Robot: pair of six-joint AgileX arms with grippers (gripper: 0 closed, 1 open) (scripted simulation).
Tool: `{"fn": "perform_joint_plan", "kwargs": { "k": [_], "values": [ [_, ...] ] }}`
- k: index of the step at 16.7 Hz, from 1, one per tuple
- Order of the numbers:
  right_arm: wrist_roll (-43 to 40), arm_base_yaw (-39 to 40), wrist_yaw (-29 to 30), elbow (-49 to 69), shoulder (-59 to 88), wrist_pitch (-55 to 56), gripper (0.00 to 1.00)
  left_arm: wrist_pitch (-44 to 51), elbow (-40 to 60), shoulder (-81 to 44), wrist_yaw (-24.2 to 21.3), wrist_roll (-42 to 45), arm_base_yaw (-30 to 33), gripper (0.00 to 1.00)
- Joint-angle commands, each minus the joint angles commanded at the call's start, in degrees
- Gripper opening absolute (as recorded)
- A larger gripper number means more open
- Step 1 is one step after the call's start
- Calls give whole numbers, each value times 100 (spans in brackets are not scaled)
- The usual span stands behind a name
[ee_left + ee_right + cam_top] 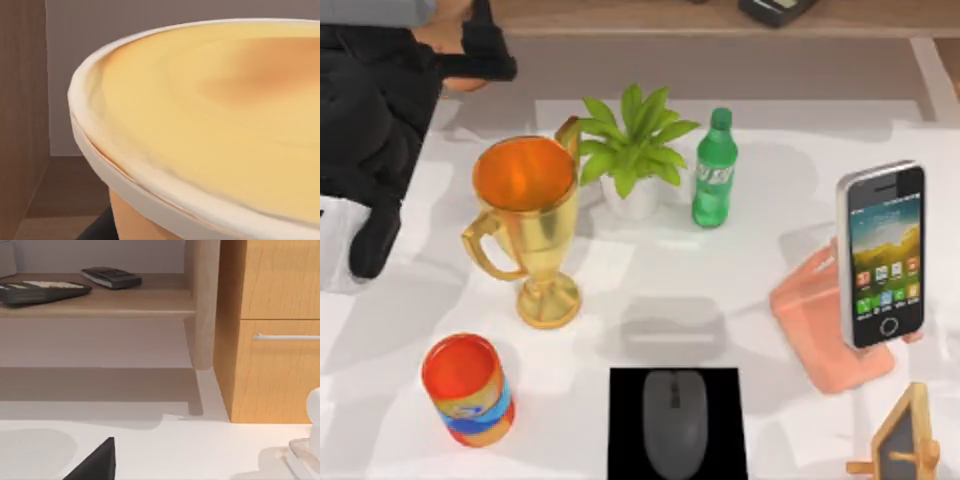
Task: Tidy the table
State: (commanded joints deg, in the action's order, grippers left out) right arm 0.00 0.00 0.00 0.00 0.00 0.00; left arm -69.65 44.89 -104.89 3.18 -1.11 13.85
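White table [650, 290]: smooth, matte and flat, spreading out under and all around the trophy.
Trophy [525, 215]: shiny gold, two curled handles, orange inside the bowl, standing upright on the table.
Potted plant [635, 150]: spiky green leaves in a white pot, just beside the trophy's rim.
Green bottle [714, 170]: glossy plastic, upright, beyond the plant from the trophy.
Can [468, 390]: orange cylinder with a blue band, upright, near the trophy's foot.
Mouse [674, 420]: rounded grey shell on a square black mat [625, 400], also near the foot.
Left gripper [485, 50]: black, well behind the trophy, over the table's back edge; how wide it stands, cannot tell.
Tub [210, 125]: round, cream rim, smooth yellow top, looming right at the left wrist camera.
Right gripper [97, 460]: a dark tip low over the white tabletop; its opening, cannot tell.
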Motion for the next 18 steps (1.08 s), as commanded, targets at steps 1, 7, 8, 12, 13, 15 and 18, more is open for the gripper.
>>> {"fn": "perform_joint_plan", "kwargs": {
  "k": [1,7,8,12,13,15,18],
  "values": [
    [0,0,0,0,0,0,100,212,166,74,50,-9,85,0],
    [0,0,0,0,0,0,100,1722,1447,-2,458,-30,352,0],
    [0,0,0,0,0,0,100,1985,1687,-73,534,-30,369,0],
    [0,0,0,0,0,0,100,2981,2634,-418,825,-24,394,0],
    [0,0,0,0,0,0,100,3203,2853,-509,891,-22,393,0],
    [0,0,0,0,0,0,100,3604,3246,-684,1007,-16,389,0],
    [0,0,0,0,0,0,100,4071,3677,-913,1137,-8,388,0]
  ]
}}
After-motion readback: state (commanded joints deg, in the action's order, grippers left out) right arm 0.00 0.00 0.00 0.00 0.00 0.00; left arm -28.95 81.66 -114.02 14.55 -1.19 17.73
